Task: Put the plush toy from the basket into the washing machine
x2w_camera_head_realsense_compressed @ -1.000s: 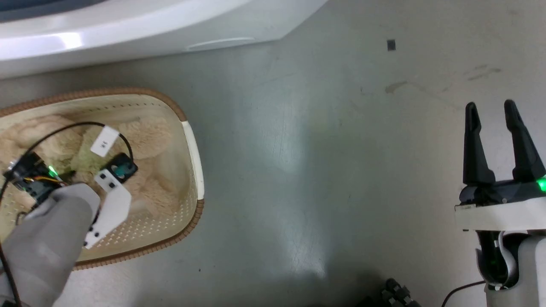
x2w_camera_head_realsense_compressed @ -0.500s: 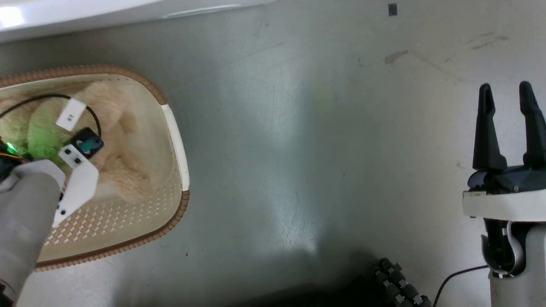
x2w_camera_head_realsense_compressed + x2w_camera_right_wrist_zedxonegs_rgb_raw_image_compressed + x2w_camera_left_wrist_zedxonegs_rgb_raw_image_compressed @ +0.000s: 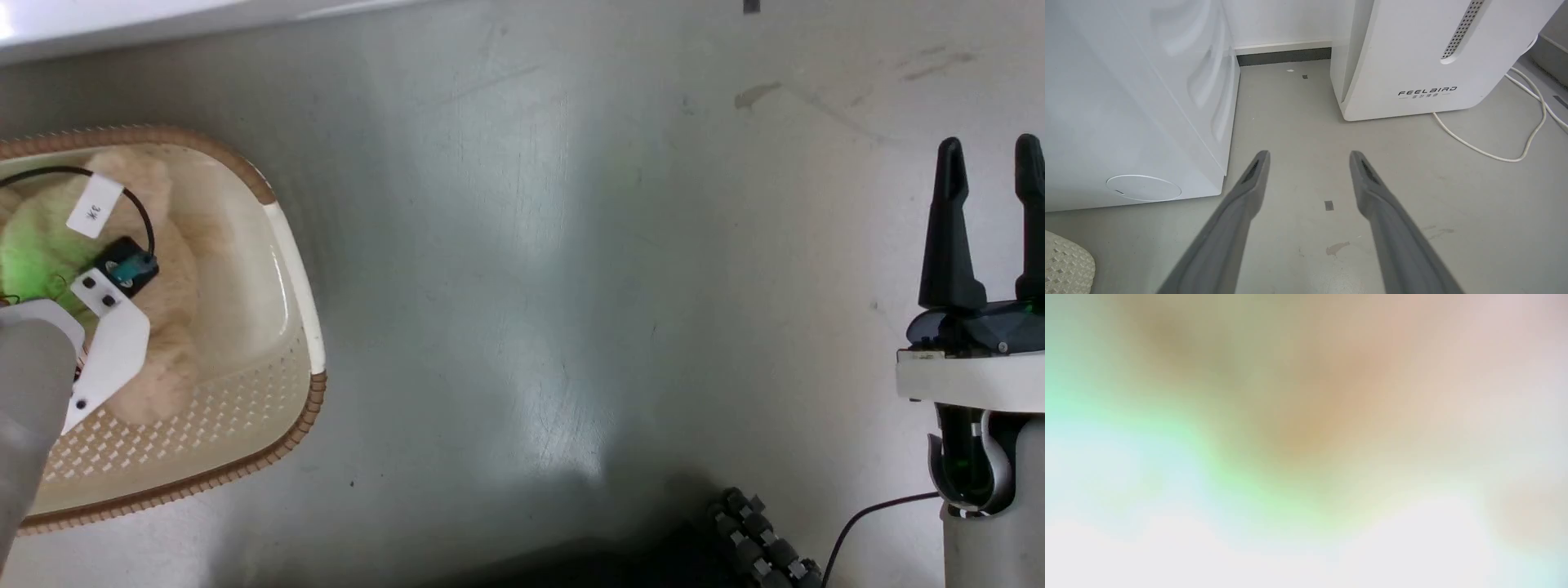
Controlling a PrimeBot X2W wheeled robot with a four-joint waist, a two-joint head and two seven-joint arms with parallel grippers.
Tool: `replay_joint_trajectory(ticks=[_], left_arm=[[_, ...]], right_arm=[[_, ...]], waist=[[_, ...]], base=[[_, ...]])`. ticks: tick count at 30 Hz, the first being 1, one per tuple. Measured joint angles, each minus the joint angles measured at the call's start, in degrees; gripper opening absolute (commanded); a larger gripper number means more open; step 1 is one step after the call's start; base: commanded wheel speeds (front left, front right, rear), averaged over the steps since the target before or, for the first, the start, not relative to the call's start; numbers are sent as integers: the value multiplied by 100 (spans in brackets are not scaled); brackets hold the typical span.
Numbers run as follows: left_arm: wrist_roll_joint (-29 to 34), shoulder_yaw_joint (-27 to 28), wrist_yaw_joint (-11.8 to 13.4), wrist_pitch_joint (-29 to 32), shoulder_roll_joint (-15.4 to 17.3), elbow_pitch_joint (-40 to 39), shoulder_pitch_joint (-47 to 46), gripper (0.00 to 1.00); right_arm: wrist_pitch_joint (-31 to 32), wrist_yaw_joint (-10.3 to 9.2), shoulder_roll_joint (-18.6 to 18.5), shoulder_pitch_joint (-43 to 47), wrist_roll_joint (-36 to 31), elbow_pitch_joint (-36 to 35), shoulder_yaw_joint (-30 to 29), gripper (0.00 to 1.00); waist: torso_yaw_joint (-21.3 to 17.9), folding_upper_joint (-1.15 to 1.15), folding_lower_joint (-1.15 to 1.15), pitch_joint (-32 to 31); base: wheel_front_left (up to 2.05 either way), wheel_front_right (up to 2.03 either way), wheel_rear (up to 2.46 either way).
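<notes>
The basket (image 3: 295, 269) stands on the floor (image 3: 531, 286) at the left, before the washing machine (image 3: 1126, 102), with the plush toy (image 3: 175, 269) inside it, under the left arm (image 3: 33, 384). The right claw (image 3: 989, 147) is over the floor at far right, well apart from the basket; the FEELBIRD appliance (image 3: 1412, 61) stands right of the washing machine, floor between

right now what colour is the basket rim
Brown, woven-look basket rim, best in the head view.

A floor gap (image 3: 1286, 106) separates washing machine (image 3: 1126, 102) and appliance (image 3: 1412, 53).
</notes>
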Motion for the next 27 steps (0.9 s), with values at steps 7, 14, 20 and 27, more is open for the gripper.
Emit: replay_joint_trajectory(ticks=[7, 14, 20, 27], left_arm=[[-390, -322, -7, -274, -66, -7, 170, 0], [-896, -601, -7, -606, -357, -105, 525, 0], [-1319, -742, -7, -962, -598, -175, 803, 0], [-1706, -867, 30, -1444, -891, -215, 1202, 0]], right_arm=[[0, 0, 0, 32, -18, 185, -1, 100], [0, 0, 0, 317, -160, 470, -71, 100], [-1, 0, 0, 589, -281, 665, -91, 100], [0, 0, 0, 999, -424, 817, -212, 100]], waist=[[45, 0, 0, -399], [156, 0, 0, -1019], [340, 0, 0, -1652], [626, 0, -1, -2419]], base=[[0, 0, 0], [0, 0, 0], [0, 0, 0], [0, 0, 0]])
